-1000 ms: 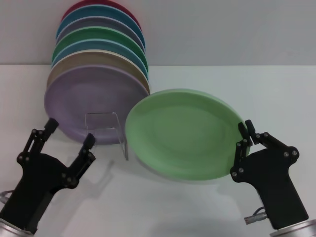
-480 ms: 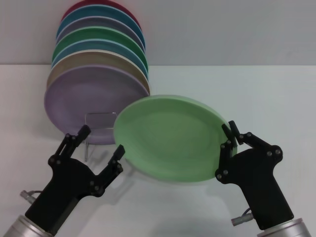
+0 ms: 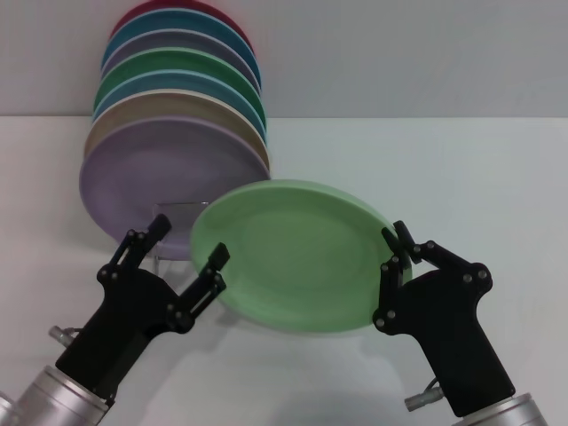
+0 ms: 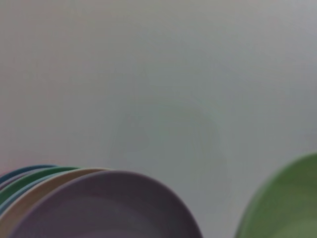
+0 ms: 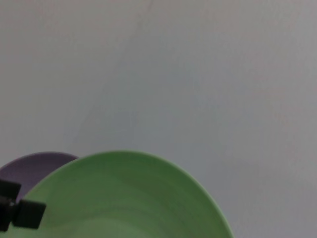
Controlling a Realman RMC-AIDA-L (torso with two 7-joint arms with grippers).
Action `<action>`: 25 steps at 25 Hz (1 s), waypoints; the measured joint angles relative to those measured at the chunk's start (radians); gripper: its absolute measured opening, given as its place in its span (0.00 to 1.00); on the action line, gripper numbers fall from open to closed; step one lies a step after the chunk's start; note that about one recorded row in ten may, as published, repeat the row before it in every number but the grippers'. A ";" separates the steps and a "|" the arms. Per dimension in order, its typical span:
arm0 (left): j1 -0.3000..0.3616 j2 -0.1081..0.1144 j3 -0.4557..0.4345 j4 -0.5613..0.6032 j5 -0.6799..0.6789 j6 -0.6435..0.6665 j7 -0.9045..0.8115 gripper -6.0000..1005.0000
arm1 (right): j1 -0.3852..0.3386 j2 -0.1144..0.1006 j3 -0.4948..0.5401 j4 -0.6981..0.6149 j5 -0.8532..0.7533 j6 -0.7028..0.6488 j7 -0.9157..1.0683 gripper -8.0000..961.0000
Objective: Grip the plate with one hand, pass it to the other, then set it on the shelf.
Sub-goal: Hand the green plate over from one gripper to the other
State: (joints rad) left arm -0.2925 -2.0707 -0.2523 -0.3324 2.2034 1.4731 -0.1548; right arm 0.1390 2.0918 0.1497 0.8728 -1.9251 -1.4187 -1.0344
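Observation:
The pale mint-green plate (image 3: 288,257) is held in the air, tilted, above the white table. My right gripper (image 3: 397,241) is shut on its right rim. My left gripper (image 3: 191,238) is open, and its two fingers stand on either side of the plate's left rim without closing on it. The thin wire shelf (image 3: 177,206) stands just behind the left gripper and is mostly hidden. The plate also shows in the right wrist view (image 5: 124,198) and in the left wrist view (image 4: 287,203).
A leaning row of several coloured plates stands at the back left, with a lilac plate (image 3: 160,173) in front and a darker green plate (image 3: 177,67) behind it. The white table (image 3: 444,169) stretches to the right.
My right gripper has carried the plate left and toward me. My left gripper has moved right and forward, from beside the shelf to the plate's left rim, staying open.

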 joint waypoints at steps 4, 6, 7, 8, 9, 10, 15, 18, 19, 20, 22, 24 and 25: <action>-0.002 0.001 -0.021 0.006 -0.001 0.000 -0.051 0.82 | 0.002 -0.001 -0.004 0.000 0.002 0.000 -0.005 0.03; -0.003 0.001 -0.026 0.007 -0.001 -0.001 -0.053 0.82 | 0.003 -0.002 -0.004 0.000 0.002 0.000 -0.006 0.03; -0.003 0.001 -0.026 0.007 -0.001 -0.001 -0.053 0.82 | 0.003 -0.002 -0.003 0.000 0.002 0.000 -0.006 0.03; -0.003 0.000 -0.026 0.007 0.000 -0.002 -0.051 0.82 | 0.004 -0.002 -0.002 0.000 0.002 0.000 -0.006 0.03; -0.003 0.000 -0.026 0.007 0.001 -0.003 -0.047 0.82 | 0.004 -0.002 -0.001 0.000 0.002 0.000 -0.006 0.03; -0.003 -0.001 -0.026 0.008 0.003 -0.012 -0.034 0.82 | 0.006 -0.002 0.000 0.000 0.002 0.000 -0.006 0.03; -0.008 -0.003 -0.019 0.007 0.004 -0.043 0.013 0.82 | 0.007 -0.003 0.004 0.000 0.002 0.000 -0.001 0.03; -0.008 -0.003 -0.019 0.000 0.004 -0.067 0.050 0.82 | 0.008 -0.003 0.005 0.000 0.002 0.000 0.000 0.03; -0.007 -0.003 -0.019 -0.001 0.005 -0.070 0.058 0.82 | 0.008 -0.003 0.005 0.000 0.002 0.000 0.000 0.03; -0.004 -0.003 -0.021 -0.002 0.005 -0.073 0.063 0.82 | 0.010 -0.003 0.005 0.000 0.002 0.000 0.001 0.03; -0.003 -0.003 -0.022 -0.002 0.005 -0.074 0.064 0.82 | 0.010 -0.003 0.005 0.000 0.002 0.000 0.001 0.03; -0.003 -0.003 -0.023 -0.002 0.005 -0.078 0.065 0.82 | 0.012 -0.003 0.005 0.000 0.002 0.000 0.002 0.03; -0.003 -0.003 -0.022 0.000 0.005 -0.080 0.065 0.81 | 0.013 -0.003 0.004 0.000 0.002 0.001 0.002 0.03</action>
State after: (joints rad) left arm -0.2952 -2.0740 -0.2744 -0.3326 2.2089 1.3928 -0.0894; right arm 0.1524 2.0892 0.1539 0.8729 -1.9236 -1.4181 -1.0323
